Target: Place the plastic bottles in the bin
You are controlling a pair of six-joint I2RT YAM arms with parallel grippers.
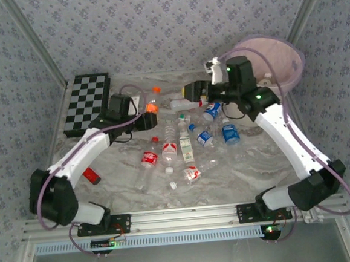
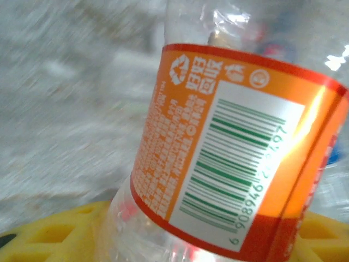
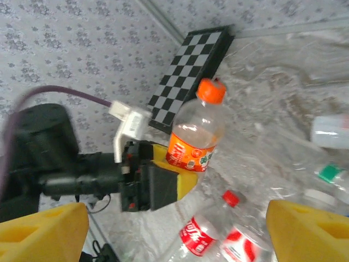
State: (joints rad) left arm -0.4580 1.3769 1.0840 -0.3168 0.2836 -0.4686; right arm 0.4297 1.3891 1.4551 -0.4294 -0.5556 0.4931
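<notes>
Bearing 6908946 barcode (image 2: 234, 164): orange-labelled bottle (image 2: 174, 136)

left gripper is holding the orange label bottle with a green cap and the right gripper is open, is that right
Not quite: the cap is orange, not green. The right wrist view shows the left gripper holding the orange-label bottle with that orange top uppermost, and the right gripper is open, as you said.
</notes>
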